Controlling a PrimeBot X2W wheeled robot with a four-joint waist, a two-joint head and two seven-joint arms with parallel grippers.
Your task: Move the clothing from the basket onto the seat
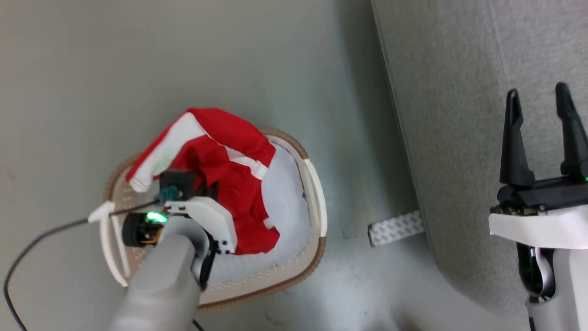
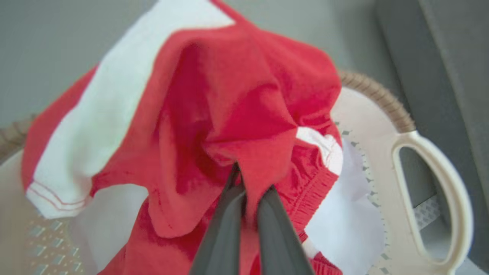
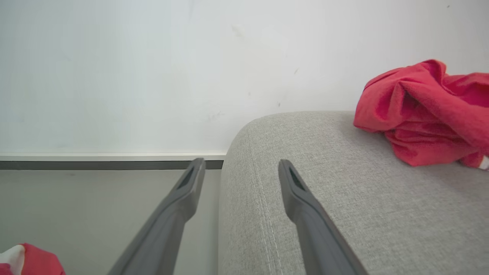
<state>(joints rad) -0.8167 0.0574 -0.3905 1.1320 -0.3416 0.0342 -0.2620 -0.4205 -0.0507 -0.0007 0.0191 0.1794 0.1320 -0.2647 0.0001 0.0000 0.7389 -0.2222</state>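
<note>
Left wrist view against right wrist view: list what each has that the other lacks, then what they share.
Left wrist view: the left gripper shut on the clothing, over the basket and its pale lining. Right wrist view: the right gripper open over the seat edge, another red garment lying on the seat, a white wall. Shared: the seat, the floor and some of the clothing.

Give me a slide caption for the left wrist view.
Left end effector pinching a fold of red clothing over the white basket.
</note>
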